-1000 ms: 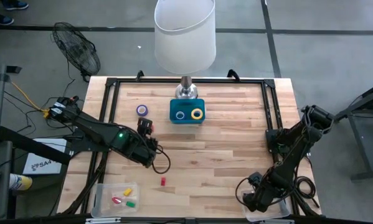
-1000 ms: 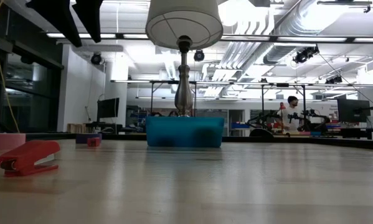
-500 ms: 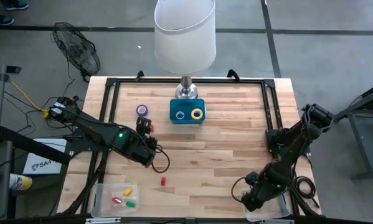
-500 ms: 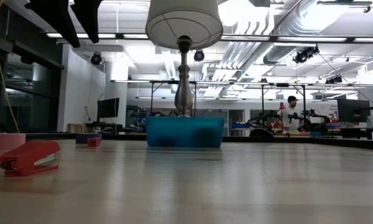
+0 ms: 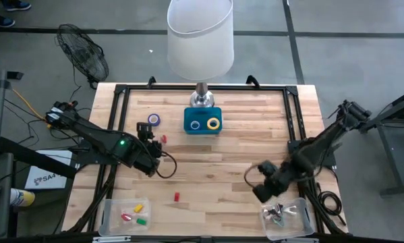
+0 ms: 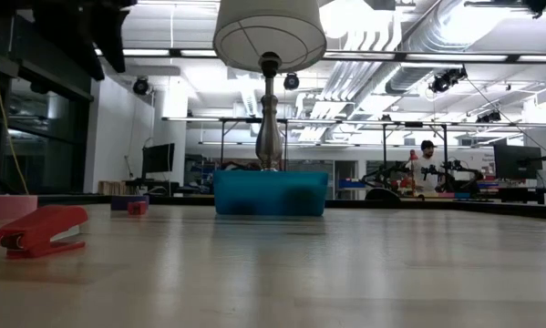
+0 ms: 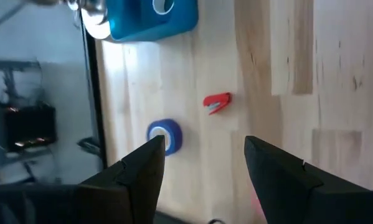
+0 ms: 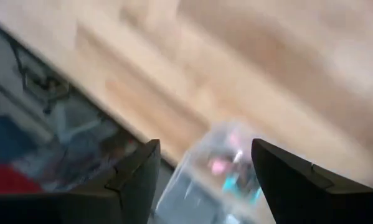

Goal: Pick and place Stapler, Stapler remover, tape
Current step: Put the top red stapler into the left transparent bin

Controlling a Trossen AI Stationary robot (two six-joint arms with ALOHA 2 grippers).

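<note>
Claws first: my left claw (image 5: 145,129) hangs over the left half of the bench (image 5: 255,145) with its fingers (image 7: 139,177) spread wide and nothing between them. Just ahead of it lies the blue tape roll (image 7: 165,136), flat on the wood, close to the bench's black frame rail. Beside that roll, a little further toward the bench's middle, sits the small red stapler (image 7: 218,102), apart from both the roll and my fingers. Beyond the two stands the blue tray (image 5: 202,121), which holds a blue ring and a yellow ring (image 5: 214,123); the lamp (image 5: 200,40) rises directly behind it.

My right claw (image 5: 264,179) hovers over the right front part of the bench, fingers (image 8: 136,174) wide apart and empty. Just below it at the bench's front edge is a clear bin (image 5: 287,217) with a few small pieces inside. A second small red stapler (image 5: 176,196) lies alone between my two claws, and another clear bin (image 5: 125,214) with coloured blocks sits at the front left corner.
</note>
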